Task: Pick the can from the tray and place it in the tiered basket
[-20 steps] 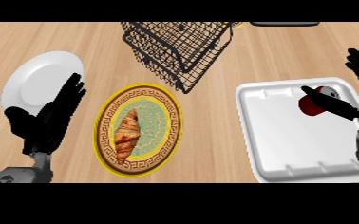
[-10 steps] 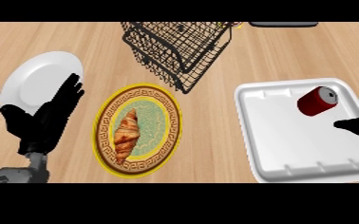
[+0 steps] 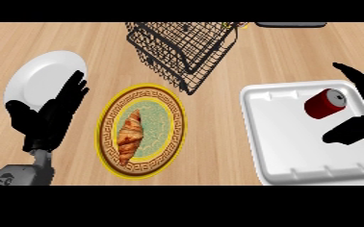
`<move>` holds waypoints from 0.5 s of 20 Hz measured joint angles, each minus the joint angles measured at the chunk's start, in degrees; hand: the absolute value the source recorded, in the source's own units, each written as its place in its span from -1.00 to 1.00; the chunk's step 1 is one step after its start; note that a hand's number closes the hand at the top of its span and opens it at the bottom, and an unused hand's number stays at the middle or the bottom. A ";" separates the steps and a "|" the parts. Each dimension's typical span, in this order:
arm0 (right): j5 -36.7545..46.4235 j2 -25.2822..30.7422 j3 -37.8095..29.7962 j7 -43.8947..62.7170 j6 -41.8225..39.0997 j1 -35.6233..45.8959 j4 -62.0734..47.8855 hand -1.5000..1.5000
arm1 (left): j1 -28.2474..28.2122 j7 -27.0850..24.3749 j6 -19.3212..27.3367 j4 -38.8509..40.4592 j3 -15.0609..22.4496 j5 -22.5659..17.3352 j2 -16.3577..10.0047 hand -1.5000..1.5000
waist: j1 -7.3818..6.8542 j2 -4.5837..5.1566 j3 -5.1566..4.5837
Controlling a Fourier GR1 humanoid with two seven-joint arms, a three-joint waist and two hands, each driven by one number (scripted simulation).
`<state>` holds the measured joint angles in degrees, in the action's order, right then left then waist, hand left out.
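**Can lies on the tray between the parted fingers of the right robot hand**

The wooden counter (image 3: 64, 38) carries everything. The white tray (image 3: 284, 142), a shallow moulded one with rounded corners, lies under the right robot hand (image 3: 347, 133) and reaches to that hand's left. The tiered basket (image 3: 186, 48) of black wire stands up and to the left of the right robot hand, well apart from it, with bare wood between basket and tray. Just right of the left robot hand (image 3: 50, 120) lies a plate (image 3: 107, 125) with a yellow patterned rim and a green middle. On it lies a croissant (image 3: 130, 135), pointing lengthwise away from the robot. A plain white plate (image 3: 35, 79) lies partly under the left robot hand's fingers. A flat dark object (image 3: 290, 24) shows at the far edge, beyond the right robot hand.

The left robot hand rests open near the left edge, fingers straight and pointing up the view, on its grey forearm. The right robot hand shows only in part at the right edge. One finger arches above the can and another part reaches in below it, so the hand is spread apart and not closed on anything.

The can (image 3: 326, 103) is red with a silver end. It lies on its side in the tray's far right part, in the gap between those black parts, and seems to touch neither.
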<state>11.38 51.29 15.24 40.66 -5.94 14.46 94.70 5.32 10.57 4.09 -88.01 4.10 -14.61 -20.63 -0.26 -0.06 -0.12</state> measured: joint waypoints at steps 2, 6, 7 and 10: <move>1.89 -2.36 -0.24 2.07 -0.32 1.16 -0.91 -1.00 | -0.25 0.28 -0.92 -0.43 -1.02 -0.28 -0.25 0.00 | -0.06 0.03 0.05; 6.08 -6.07 -0.72 3.22 -1.02 1.91 -4.52 -1.00 | -1.55 0.61 -2.09 -1.91 -2.00 0.14 -0.11 0.00 | -0.10 0.06 0.09; 7.37 -7.11 -0.54 2.48 -0.50 1.64 -6.15 -1.00 | -1.09 0.98 -1.92 -1.67 -1.91 0.43 0.35 0.00 | -0.09 0.07 0.08; 10.75 -9.85 -0.68 2.19 -0.40 1.72 -9.48 -1.00 | -2.54 0.47 -2.34 -2.29 -1.99 1.26 1.30 0.00 | -0.09 0.08 0.12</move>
<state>22.12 41.44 14.56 42.84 -6.34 16.18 85.22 2.78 11.03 1.75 -90.29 2.11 -13.35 -19.34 -0.35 0.03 0.00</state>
